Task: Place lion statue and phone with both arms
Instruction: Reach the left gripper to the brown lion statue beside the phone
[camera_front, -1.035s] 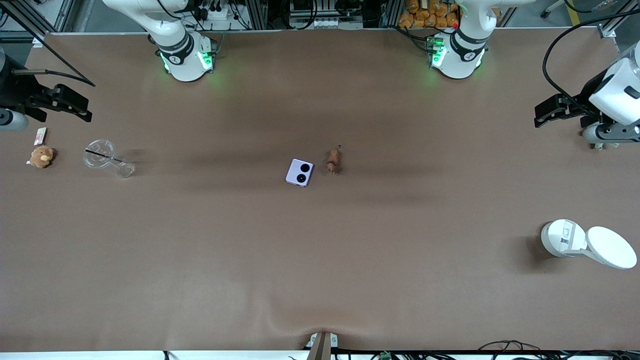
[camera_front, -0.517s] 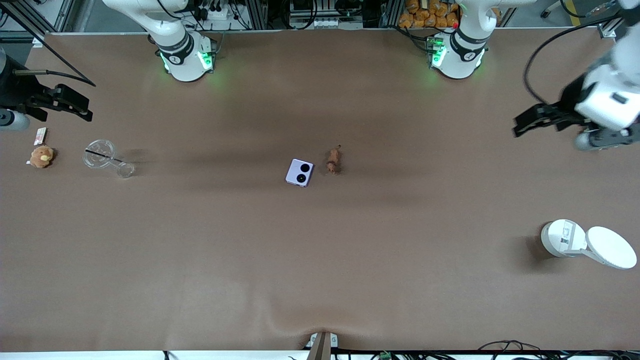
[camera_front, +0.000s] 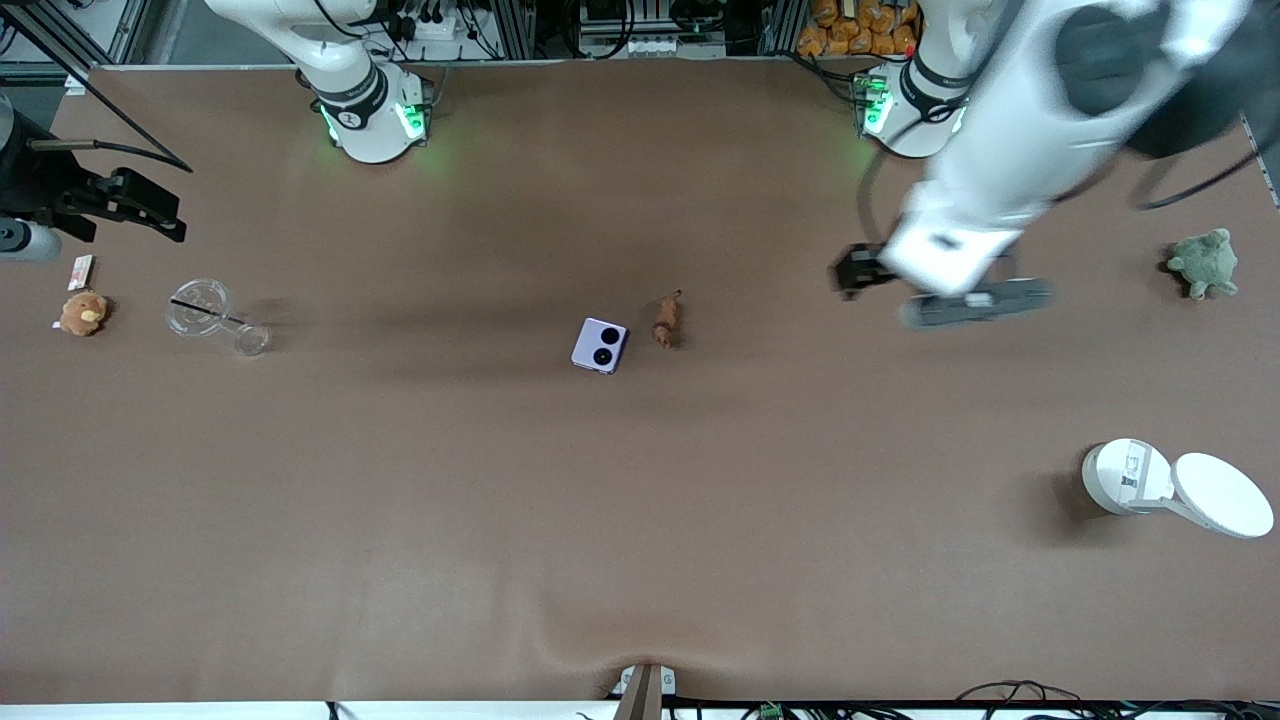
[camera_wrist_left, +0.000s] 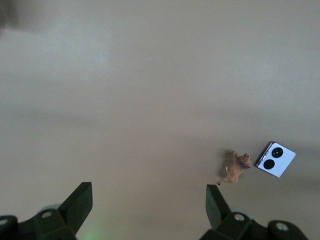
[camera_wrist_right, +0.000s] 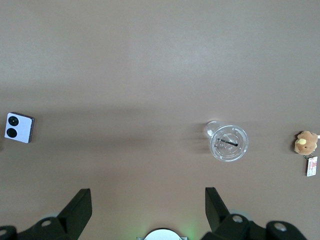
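Centrally in the front view lies the phone, a squarish lavender fold with two black camera circles; just beside it stands the lion statue, tiny, orange-brown, thin-tailed. Upper right, the left gripper hangs blurred over bare table, jaws spread, empty. At the left edge the right gripper waits open, arm cut off.

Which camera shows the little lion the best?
The left wrist view: the lion statue looks biggest there, legs, head and tail visible, beside the phone. The front view shows it only as a tiny brown shape. The right wrist view does not show it.
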